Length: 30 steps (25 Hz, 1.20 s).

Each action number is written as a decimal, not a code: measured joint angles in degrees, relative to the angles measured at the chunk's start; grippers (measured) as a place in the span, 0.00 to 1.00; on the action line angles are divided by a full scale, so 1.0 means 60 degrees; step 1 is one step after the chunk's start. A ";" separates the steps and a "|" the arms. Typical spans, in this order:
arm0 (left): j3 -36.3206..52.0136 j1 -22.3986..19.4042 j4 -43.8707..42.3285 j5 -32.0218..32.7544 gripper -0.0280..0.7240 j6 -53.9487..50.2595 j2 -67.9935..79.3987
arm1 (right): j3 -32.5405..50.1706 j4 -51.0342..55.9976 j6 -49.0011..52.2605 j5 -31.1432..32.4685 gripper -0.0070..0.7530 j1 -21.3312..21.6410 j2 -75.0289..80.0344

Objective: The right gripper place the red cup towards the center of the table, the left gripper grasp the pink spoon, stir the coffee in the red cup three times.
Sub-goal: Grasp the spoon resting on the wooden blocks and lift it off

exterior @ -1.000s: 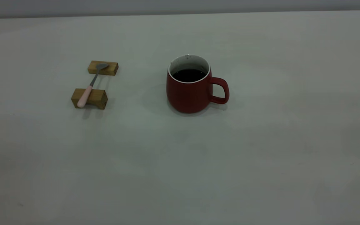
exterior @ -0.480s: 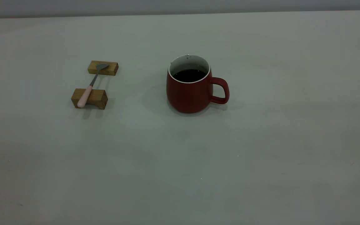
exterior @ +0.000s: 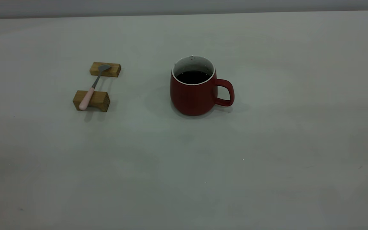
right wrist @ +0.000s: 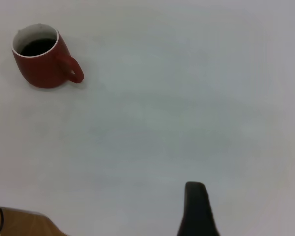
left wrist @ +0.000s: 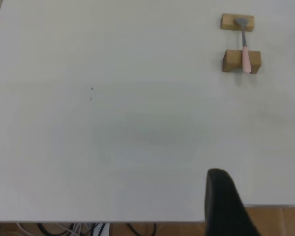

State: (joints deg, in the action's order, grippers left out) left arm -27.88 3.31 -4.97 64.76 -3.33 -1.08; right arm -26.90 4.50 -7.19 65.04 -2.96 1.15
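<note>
The red cup [exterior: 194, 88] stood upright near the middle of the bench [exterior: 267, 159], its handle [exterior: 225, 92] pointing toward the right arm's side, with coffee [exterior: 193, 77] inside. Well apart on the left arm's side, the pink spoon [exterior: 92, 87] lay bridged across two wooden blocks [exterior: 98, 86], bowl on the far block, handle on the near one. The left claw [left wrist: 255, 206] showed two dark fingers spread wide apart at the bench edge. Of the right claw [right wrist: 199, 211] only one finger showed; it was open.
</note>
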 joint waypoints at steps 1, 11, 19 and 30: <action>0.0000 0.0000 0.0000 0.0000 0.62 0.0000 0.0000 | 0.0000 0.0000 0.0000 0.0000 0.78 0.0000 0.0000; 0.0000 0.0000 0.0051 0.0000 0.62 0.0000 0.0000 | 0.0000 0.0000 0.0000 0.0000 0.78 0.0000 0.0000; -0.0441 0.0000 0.0210 -0.0484 0.68 -0.0521 0.1637 | 0.0000 0.0000 0.0009 0.0000 0.78 0.0000 0.0000; -0.1913 0.0000 0.0521 -0.3728 0.92 -0.1231 0.9045 | 0.0000 0.0000 0.0009 0.0000 0.78 0.0000 0.0000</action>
State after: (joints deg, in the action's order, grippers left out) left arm -39.36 3.31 -1.85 42.39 -10.71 53.19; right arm -26.90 4.50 -7.14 65.04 -2.96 1.15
